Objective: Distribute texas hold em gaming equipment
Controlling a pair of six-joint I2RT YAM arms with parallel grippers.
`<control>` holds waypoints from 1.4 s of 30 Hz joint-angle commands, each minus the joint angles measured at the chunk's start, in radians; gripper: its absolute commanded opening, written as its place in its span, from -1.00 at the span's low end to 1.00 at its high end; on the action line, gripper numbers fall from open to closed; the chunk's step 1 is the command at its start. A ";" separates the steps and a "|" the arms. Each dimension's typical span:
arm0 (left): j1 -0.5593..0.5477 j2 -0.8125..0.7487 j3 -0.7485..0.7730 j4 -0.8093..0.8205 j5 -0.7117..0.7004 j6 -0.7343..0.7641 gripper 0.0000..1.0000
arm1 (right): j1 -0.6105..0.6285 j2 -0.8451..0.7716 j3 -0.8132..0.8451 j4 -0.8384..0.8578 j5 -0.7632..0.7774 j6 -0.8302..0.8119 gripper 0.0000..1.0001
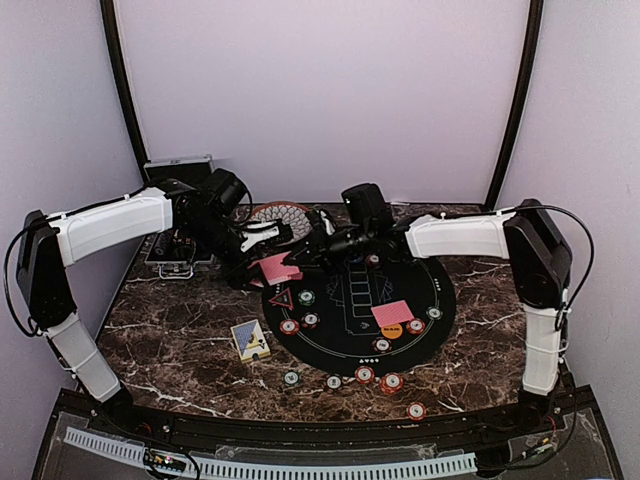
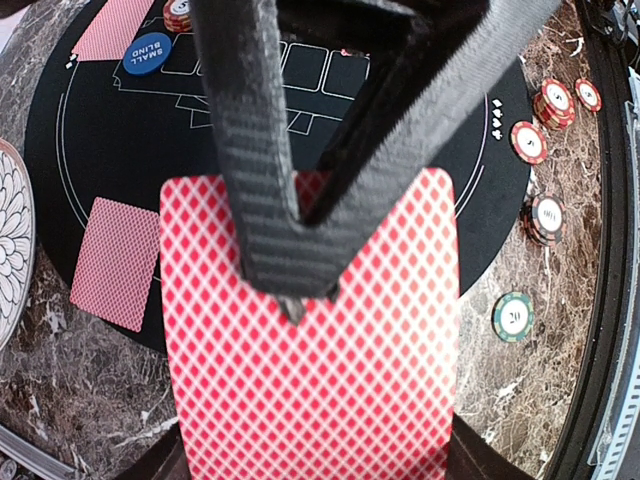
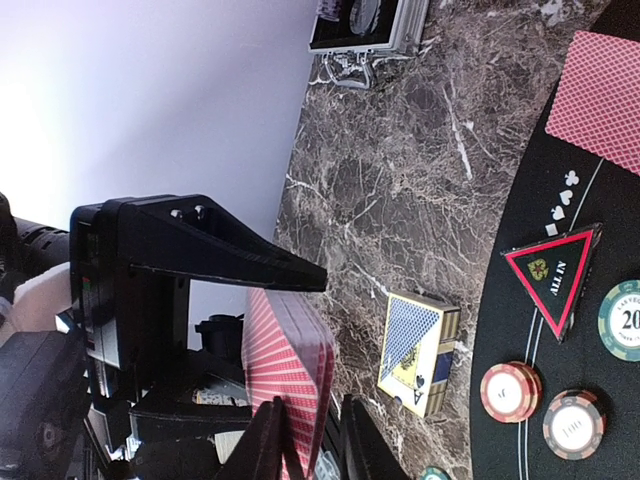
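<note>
My left gripper (image 1: 268,254) is shut on a stack of red-backed cards (image 1: 276,268), which fills the left wrist view (image 2: 320,390). My right gripper (image 1: 302,252) meets it from the right, its fingers (image 2: 260,230) closing in a V on the top card; in the right wrist view the stack's edge (image 3: 300,360) sits between them. Dealt cards (image 2: 115,262) (image 1: 393,312) lie on the black round mat (image 1: 340,335). A blue button (image 2: 147,53), orange button (image 1: 390,329), red triangle (image 3: 553,278) and several striped chips (image 1: 365,374) are spread about.
A blue card box (image 1: 250,340) lies on the marble left of the mat. The patterned bowl (image 1: 282,214) stands behind the grippers, the silver-edged case (image 3: 365,25) at the back left. More chips (image 2: 545,215) rest near the mat's rim.
</note>
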 commanded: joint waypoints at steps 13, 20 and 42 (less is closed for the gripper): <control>-0.002 -0.026 0.007 0.000 0.011 0.012 -1.00 | -0.017 -0.092 -0.046 0.009 0.015 0.016 -0.97; -0.002 -0.030 0.006 0.000 0.008 0.015 -1.00 | -0.040 -0.132 -0.071 -0.017 0.023 -0.004 -1.00; -0.002 -0.031 0.001 -0.011 0.009 0.019 -1.00 | -0.356 -0.475 -0.541 -0.399 0.070 -0.284 -1.00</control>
